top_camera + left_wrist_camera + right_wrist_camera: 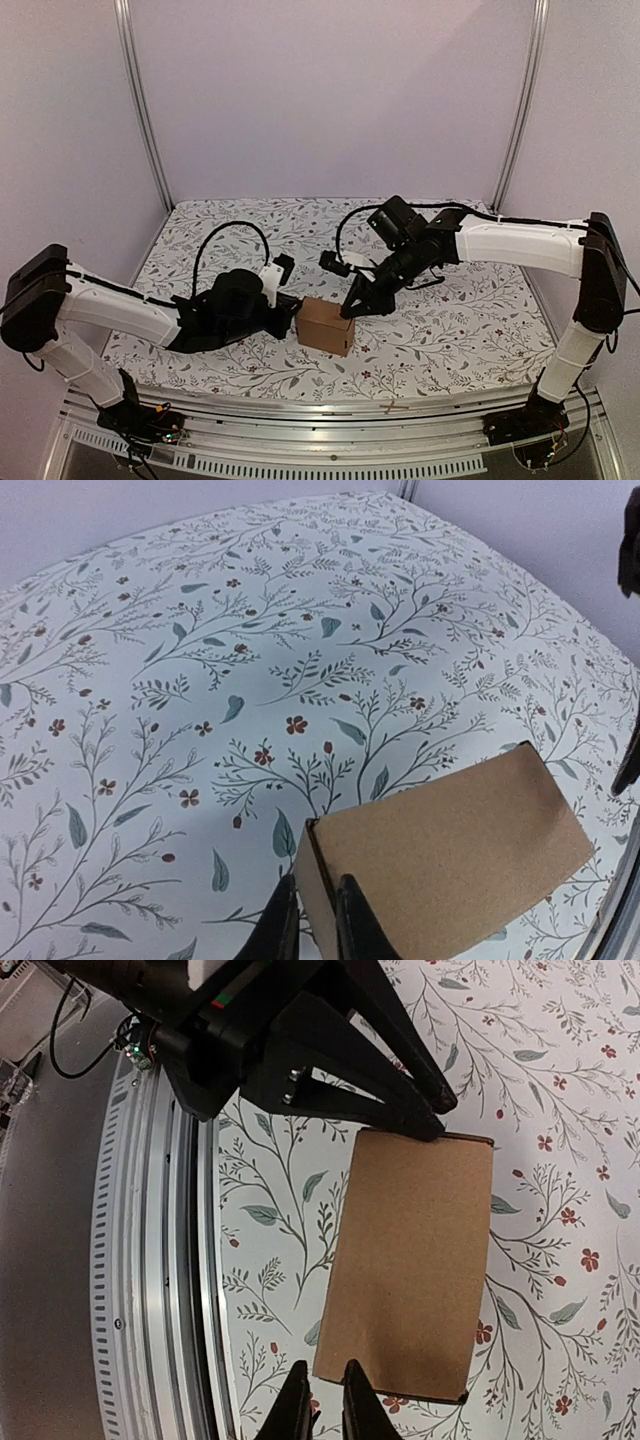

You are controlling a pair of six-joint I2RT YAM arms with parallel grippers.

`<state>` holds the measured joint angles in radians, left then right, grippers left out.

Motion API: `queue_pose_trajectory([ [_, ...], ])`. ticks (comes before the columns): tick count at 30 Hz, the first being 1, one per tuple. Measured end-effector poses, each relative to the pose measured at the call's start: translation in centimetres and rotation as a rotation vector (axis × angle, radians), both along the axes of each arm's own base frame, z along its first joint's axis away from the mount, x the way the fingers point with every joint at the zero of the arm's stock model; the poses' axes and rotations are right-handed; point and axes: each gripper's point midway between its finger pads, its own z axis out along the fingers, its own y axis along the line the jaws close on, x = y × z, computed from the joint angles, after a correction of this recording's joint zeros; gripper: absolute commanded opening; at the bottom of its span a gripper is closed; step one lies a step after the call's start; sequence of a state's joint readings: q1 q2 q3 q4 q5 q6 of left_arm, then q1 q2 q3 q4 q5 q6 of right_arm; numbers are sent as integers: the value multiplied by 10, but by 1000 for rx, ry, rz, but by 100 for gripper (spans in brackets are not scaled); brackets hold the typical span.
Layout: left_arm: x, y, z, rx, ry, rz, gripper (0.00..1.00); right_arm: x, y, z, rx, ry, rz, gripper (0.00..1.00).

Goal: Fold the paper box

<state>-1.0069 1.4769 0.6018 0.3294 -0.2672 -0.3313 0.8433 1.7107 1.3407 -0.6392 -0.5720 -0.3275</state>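
The paper box point(325, 328) is a folded brown carton standing on the flowered cloth near the table's front middle. My left gripper point(292, 312) meets it from the left. In the left wrist view the box point(450, 850) has its narrow left wall pinched between the two dark fingers of the left gripper point(315, 925). My right gripper point(350, 308) reaches down to the box's top right corner. In the right wrist view its jaws point(325, 1405) stand almost together at the near corner of the box point(415, 1270), with the box's edge and cloth showing in the slit. The left gripper point(435, 1118) holds the far end.
The aluminium rail point(150, 1290) of the table's front edge runs close beside the box. Black cables point(230, 235) loop over the cloth behind the left arm. Upright frame posts point(145, 110) stand at the back corners.
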Motion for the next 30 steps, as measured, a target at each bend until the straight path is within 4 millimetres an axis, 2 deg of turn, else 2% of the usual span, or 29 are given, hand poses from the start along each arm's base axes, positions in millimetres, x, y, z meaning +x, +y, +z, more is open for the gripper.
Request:
queue_pose_trajectory([
  [4, 7, -13, 3, -72, -24, 7, 14, 2, 3, -41, -69, 62, 3, 9],
  [5, 8, -14, 3, -78, -28, 11, 14, 0, 6, -43, -58, 81, 19, 9],
  [9, 9, -13, 4, -77, -34, 19, 16, 0, 7, -43, -52, 77, 23, 9],
  [12, 10, -11, 7, -45, -40, 20, 26, 3, 5, -39, -51, 68, 19, 13],
  [15, 10, -7, 13, 10, -50, 15, 35, 6, -3, -27, -61, 39, 0, 23],
  [17, 13, -6, 30, 35, -79, 17, 41, 13, -14, -5, -47, -13, -25, 32],
  [18, 16, -7, 44, 38, -98, 20, 43, 15, -18, 10, -30, -46, -36, 36],
  [19, 19, -8, 57, 38, -121, 23, 50, 26, -27, 30, -1, -91, -71, 41],
  [20, 21, -8, 72, 34, -143, 30, 58, 33, -35, 47, 21, -129, -101, 46],
  [22, 27, -8, 110, 13, -193, 52, 94, 53, -59, 95, 90, -238, -187, 62],
  [23, 30, -5, 127, 14, -212, 66, 99, 61, -69, 112, 112, -276, -234, 72],
  [25, 32, 2, 159, 9, -248, 92, 99, 82, -100, 146, 157, -361, -343, 89],
  [26, 33, 5, 170, 12, -260, 102, 99, 93, -117, 157, 169, -389, -412, 97],
  [28, 34, 16, 186, 26, -277, 134, 99, 114, -146, 168, 179, -426, -549, 99],
  [30, 38, 28, 191, 62, -280, 171, 99, 138, -183, 166, 153, -467, -740, 99],
])
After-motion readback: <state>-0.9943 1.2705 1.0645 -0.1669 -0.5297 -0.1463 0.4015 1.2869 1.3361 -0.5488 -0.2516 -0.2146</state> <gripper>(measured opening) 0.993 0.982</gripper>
